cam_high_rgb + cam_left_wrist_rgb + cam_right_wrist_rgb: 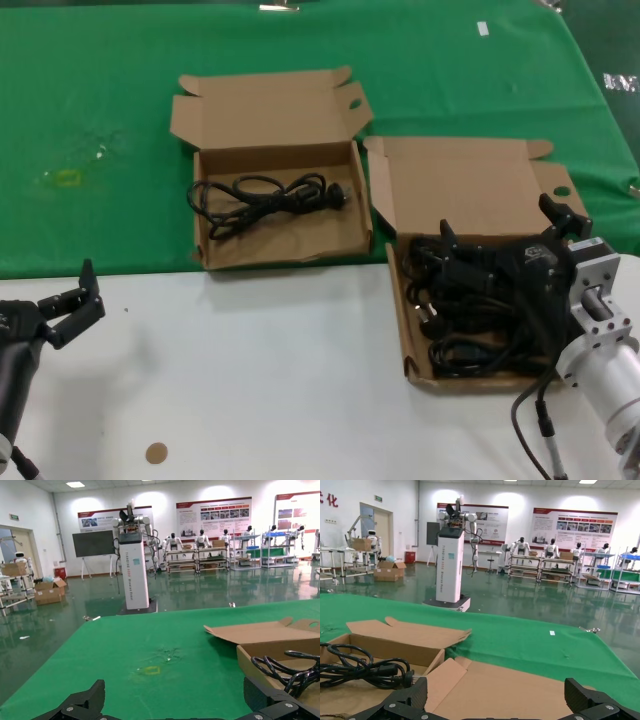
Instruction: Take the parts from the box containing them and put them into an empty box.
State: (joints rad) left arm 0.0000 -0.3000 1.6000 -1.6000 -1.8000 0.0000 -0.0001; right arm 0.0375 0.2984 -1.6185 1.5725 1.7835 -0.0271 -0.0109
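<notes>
Right gripper (505, 235) spread wide over cords (470, 300) in full box (410, 330) — gripping nothing; left gripper (75, 298) open, parked; one cord (265, 198) in wavy box (280, 250)

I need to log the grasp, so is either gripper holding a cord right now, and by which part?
Neither. The right gripper is open above the cords in the right box. The left gripper is open over the white table.

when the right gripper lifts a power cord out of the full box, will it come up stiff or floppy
Probably floppy: the cords lie in loose coils, so loops and plugs would likely dangle. They overlap in the full box, so one may drag its neighbours. The right gripper, jaws open, is above them.
</notes>
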